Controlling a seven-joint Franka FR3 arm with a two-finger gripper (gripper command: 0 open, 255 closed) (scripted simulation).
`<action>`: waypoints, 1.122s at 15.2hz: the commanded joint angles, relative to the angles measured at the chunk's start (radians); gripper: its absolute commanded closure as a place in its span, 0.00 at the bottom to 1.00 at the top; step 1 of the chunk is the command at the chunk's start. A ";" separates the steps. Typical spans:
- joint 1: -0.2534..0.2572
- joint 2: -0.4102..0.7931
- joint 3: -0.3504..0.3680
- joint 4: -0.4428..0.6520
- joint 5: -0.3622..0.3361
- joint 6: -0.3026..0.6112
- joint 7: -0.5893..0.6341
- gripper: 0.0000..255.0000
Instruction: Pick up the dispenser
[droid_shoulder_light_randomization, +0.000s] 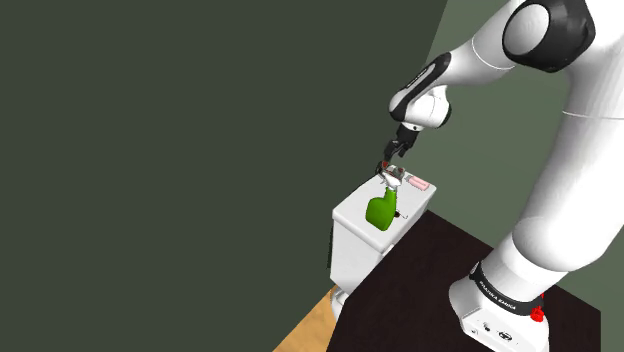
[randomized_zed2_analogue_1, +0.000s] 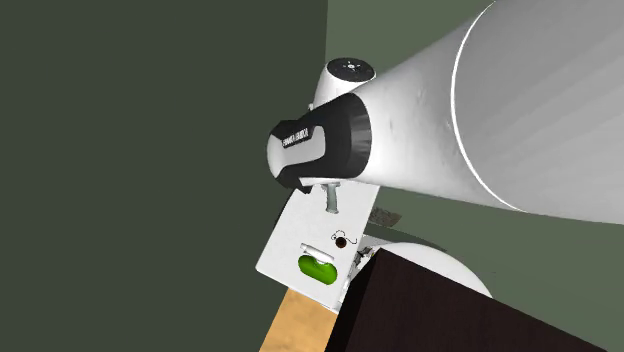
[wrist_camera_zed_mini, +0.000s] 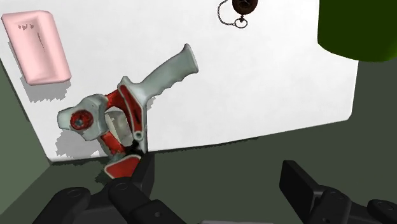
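Claw gapes — tape dispenser lies unheld nearby.

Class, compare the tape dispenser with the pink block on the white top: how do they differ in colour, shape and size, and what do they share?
Colour: the tape dispenser is grey and red; the pink block is one pale shade. Shape: the dispenser has a long handle and round hub; the block is a plain rounded slab. Size: the dispenser is longer than the block. Both lie flat on the white top, apart.
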 joint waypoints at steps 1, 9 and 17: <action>-0.040 0.072 0.022 0.052 0.055 0.009 -0.045 0.00; -0.204 0.367 0.104 0.316 0.182 0.015 -0.144 0.00; -0.242 0.466 0.147 0.369 0.219 0.063 -0.178 0.00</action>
